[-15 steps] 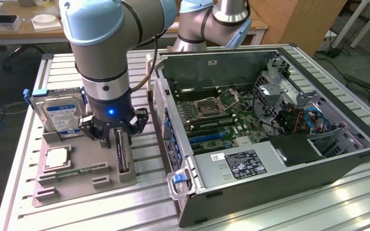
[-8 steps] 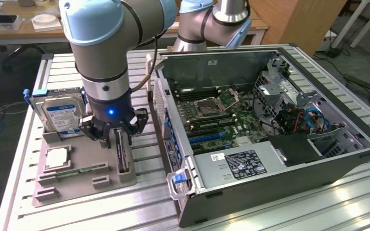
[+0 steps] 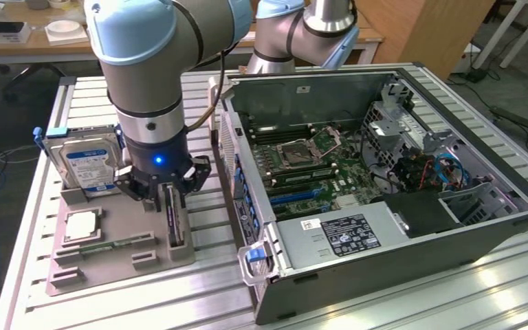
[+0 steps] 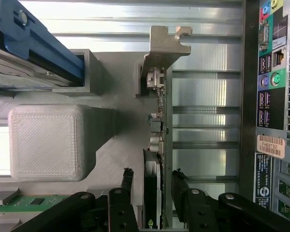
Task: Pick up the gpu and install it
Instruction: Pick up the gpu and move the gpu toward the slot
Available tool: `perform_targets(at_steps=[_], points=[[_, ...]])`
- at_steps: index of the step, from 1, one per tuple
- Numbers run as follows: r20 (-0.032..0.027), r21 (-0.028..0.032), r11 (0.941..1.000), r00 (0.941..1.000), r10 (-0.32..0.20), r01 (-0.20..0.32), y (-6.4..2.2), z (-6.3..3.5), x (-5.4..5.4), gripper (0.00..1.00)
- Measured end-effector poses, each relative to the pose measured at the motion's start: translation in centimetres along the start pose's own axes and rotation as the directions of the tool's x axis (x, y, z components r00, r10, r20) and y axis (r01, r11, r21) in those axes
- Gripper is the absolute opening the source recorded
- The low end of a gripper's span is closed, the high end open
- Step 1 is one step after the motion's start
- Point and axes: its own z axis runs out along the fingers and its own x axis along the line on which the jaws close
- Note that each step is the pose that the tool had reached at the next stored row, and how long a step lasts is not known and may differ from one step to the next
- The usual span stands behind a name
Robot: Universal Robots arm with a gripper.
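Wrist view: gpu [image 4: 157, 121], thin card on edge between jaws standing apart; likely light, stiff, fragile, best gripped across its flat faces, away from the bracket [image 4: 166, 41].

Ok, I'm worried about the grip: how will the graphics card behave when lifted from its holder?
Probably stiff: the graphics card is a thin board standing on edge in the grey holder. Likely light, though the metal bracket at one end may make it tilt. Its bare components look fragile.

Thin black gpu [image 3: 176, 220], silver-grey bracket [image 4: 165, 42] at one end, on edge in grey holder [image 3: 108, 267] slot
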Motion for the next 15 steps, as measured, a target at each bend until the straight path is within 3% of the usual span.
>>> perform_targets(at_steps=[2, 3, 8, 10, 11, 15], points=[[0.0000, 0.0000, 1.0000, 1.0000, 0.000, 0.000, 0.00, 0.00, 0.00, 0.44], [0.0000, 0.0000, 1.0000, 1.0000, 0.000, 0.000, 0.00, 0.00, 0.00, 0.36], [0.0000, 0.0000, 1.0000, 1.0000, 0.000, 0.000, 0.00, 0.00, 0.00, 0.36], [-0.0001, 0.0000, 1.0000, 1.0000, 0.000, 0.000, 0.00, 0.00, 0.00, 0.35], [0.0000, 0.0000, 1.0000, 1.0000, 0.000, 0.000, 0.00, 0.00, 0.00, 0.28], [0.0000, 0.0000, 1.0000, 1.0000, 0.000, 0.000, 0.00, 0.00, 0.00, 0.28]])
